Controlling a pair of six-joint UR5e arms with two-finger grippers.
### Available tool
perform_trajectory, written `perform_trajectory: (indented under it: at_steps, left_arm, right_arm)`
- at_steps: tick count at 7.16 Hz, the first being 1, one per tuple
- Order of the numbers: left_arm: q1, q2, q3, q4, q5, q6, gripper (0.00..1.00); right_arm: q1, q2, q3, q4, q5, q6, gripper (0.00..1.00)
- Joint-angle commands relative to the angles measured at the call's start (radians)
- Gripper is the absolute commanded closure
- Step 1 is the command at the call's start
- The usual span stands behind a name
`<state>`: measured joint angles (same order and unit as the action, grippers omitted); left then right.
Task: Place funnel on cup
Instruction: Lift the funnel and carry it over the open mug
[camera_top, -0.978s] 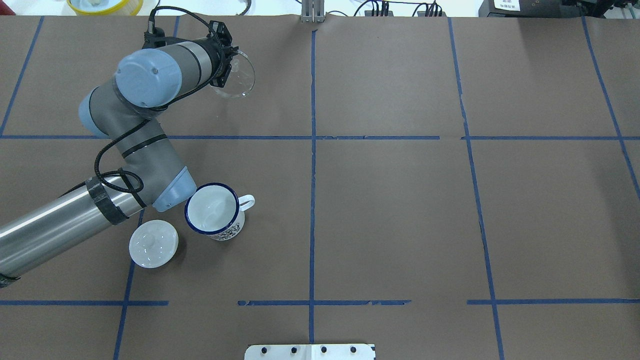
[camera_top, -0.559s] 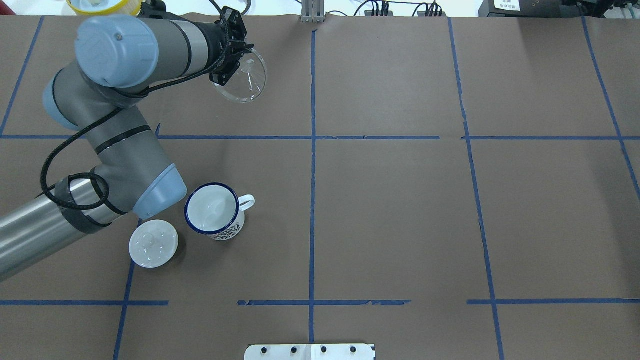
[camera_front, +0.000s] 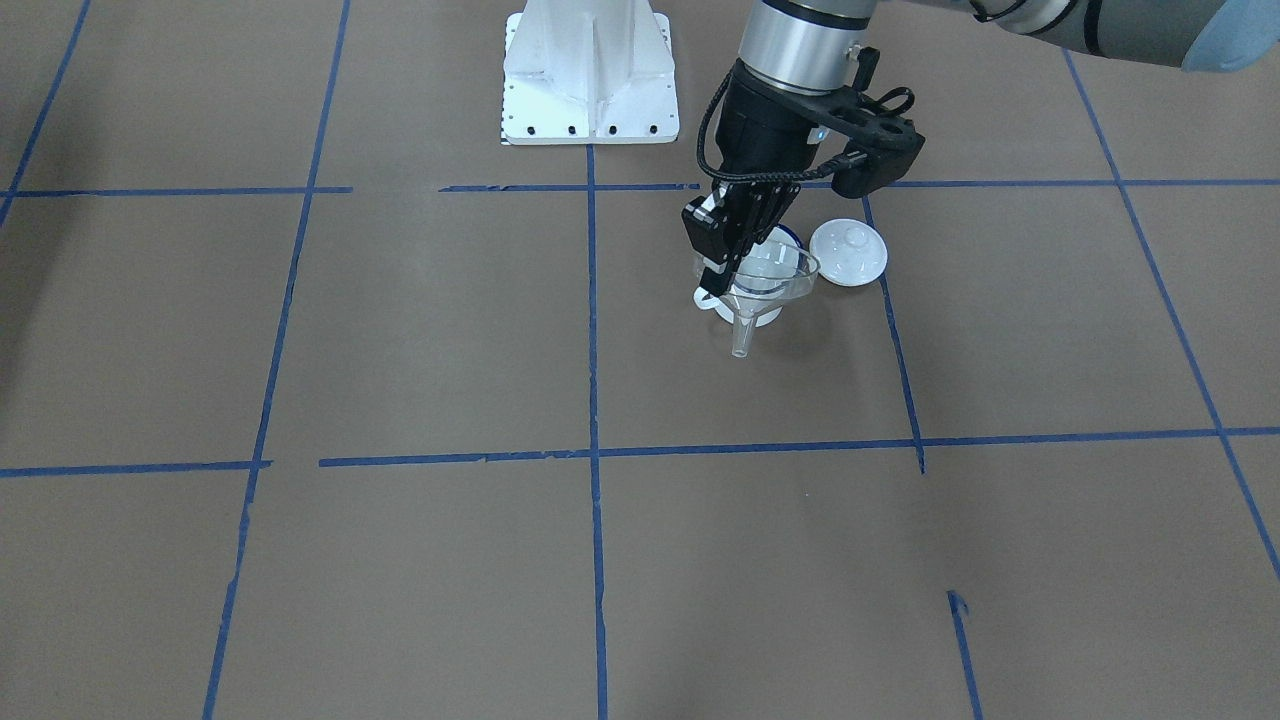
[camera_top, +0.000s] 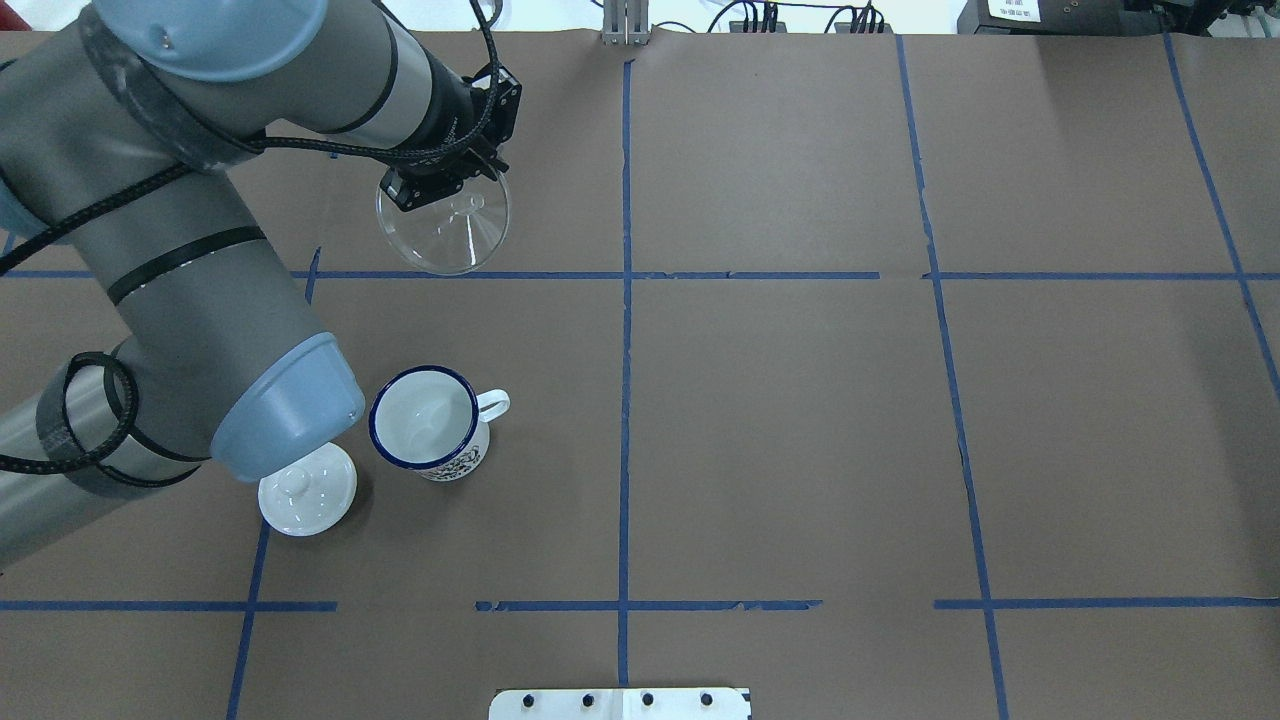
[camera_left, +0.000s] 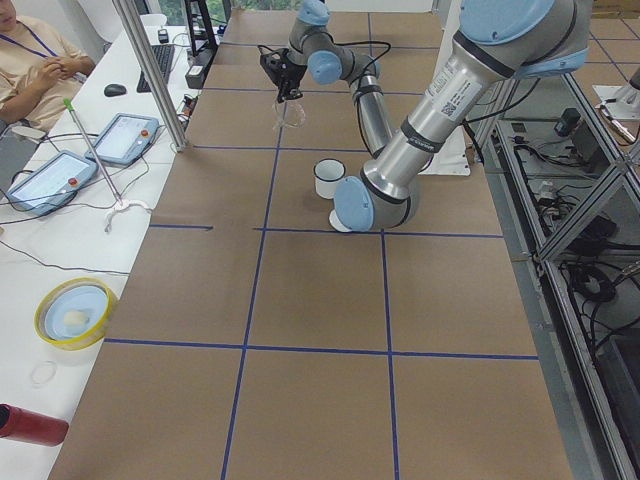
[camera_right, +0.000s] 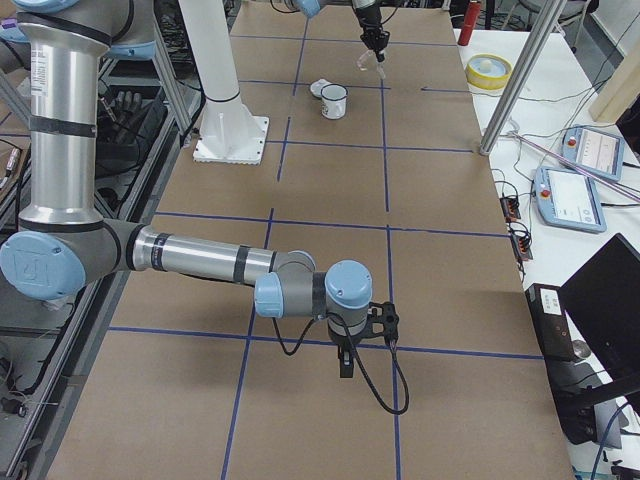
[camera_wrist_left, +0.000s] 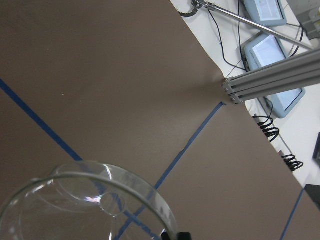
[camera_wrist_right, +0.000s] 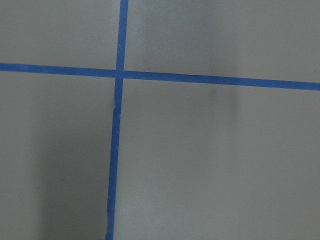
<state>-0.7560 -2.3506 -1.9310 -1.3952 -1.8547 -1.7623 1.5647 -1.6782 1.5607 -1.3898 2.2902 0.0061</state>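
My left gripper (camera_top: 440, 188) is shut on the rim of the clear funnel (camera_top: 443, 228) and holds it in the air, bowl up and stem down. The white mug with a blue rim, the cup (camera_top: 425, 415), stands upright and empty, nearer the robot than the funnel. In the front-facing view the funnel (camera_front: 760, 283) overlaps the cup, which is mostly hidden behind it. The funnel's bowl fills the lower left of the left wrist view (camera_wrist_left: 85, 205). My right gripper (camera_right: 345, 362) hangs low over bare table far from them; it is open.
A round white knobbed lid (camera_top: 305, 490) lies beside the cup, partly under my left elbow (camera_top: 285, 415). A yellow bowl (camera_top: 210, 8) sits off the far edge. A metal post (camera_left: 150, 70) and tablets (camera_left: 125, 135) stand at the operators' side.
My left arm has risen and swung the funnel back from the far edge towards the robot and the cup. The cup and lid have not moved.
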Motion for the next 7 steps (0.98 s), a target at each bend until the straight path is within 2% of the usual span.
perform_trajectory:
  at_steps: [1, 2, 3, 5, 7]
  left_arm:
    - [0.004, -0.049, 0.007, 0.25, -0.116, 0.294, 1.0]
    - [0.007, -0.047, 0.007, 0.343, -0.164, 0.467, 1.0]
    - [0.015, -0.036, 0.007, 0.369, -0.197, 0.565, 1.0]
    - [0.13, 0.045, 0.016, 0.308, -0.192, 0.58, 1.0]
    - [0.141, 0.088, 0.062, 0.23, -0.192, 0.58, 1.0]
  right_arm:
    - [0.0, 0.0, 0.001, 0.0, 0.0, 0.0, 0.0]
    - [0.0, 0.0, -0.001, 0.0, 0.0, 0.0, 0.0]
    - [0.0, 0.0, 0.001, 0.0, 0.0, 0.0, 0.0]
    - [0.0, 0.0, -0.001, 0.0, 0.0, 0.0, 0.0]
    - [0.0, 0.0, -0.001, 0.0, 0.0, 0.0, 0.0]
